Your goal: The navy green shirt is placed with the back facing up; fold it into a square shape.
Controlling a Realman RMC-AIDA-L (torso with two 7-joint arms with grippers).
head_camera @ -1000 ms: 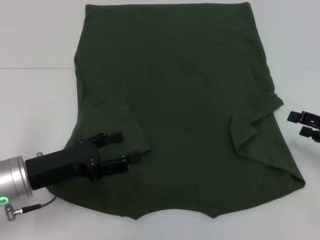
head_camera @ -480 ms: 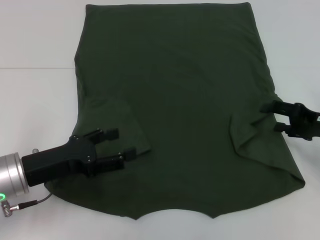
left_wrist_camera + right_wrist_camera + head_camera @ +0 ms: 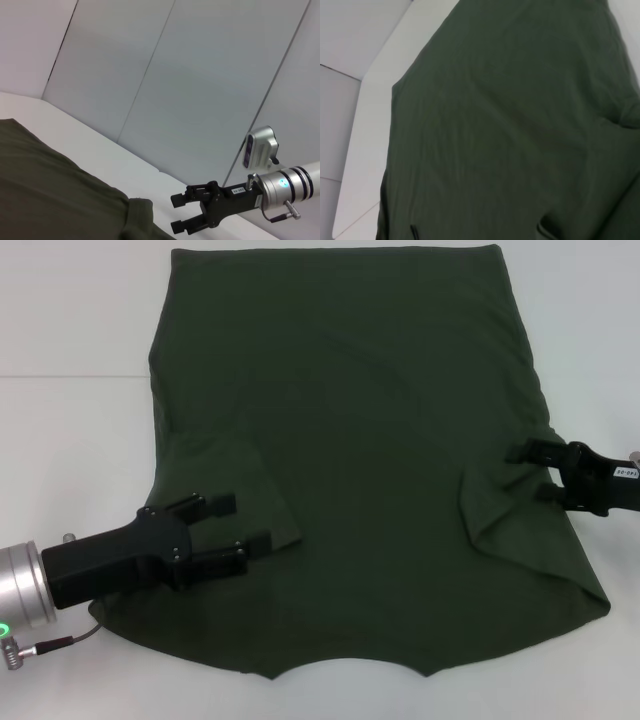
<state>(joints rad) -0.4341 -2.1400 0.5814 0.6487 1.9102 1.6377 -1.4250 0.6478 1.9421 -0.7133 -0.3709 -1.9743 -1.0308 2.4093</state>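
The navy green shirt (image 3: 360, 440) lies flat on the white table, both sleeves folded inward onto the body. My left gripper (image 3: 245, 523) is open well above the folded left sleeve (image 3: 240, 485), near the shirt's lower left. Its fingers hold nothing. At the shirt's right edge, my right gripper (image 3: 528, 473) is open, with its fingertips over the folded right sleeve (image 3: 500, 495). The left wrist view shows the shirt (image 3: 50, 195) and, beyond it, the open right gripper (image 3: 180, 214). Cloth of the shirt (image 3: 510, 130) fills the right wrist view.
The white table (image 3: 70, 440) shows bare on both sides of the shirt and along the near edge (image 3: 340, 690). A table seam (image 3: 70, 376) runs at the left. Pale wall panels (image 3: 200, 75) stand behind the table.
My right gripper has come in from the right edge of the view to the shirt's right sleeve. The left gripper has drawn back slightly toward the upper left, staying open.
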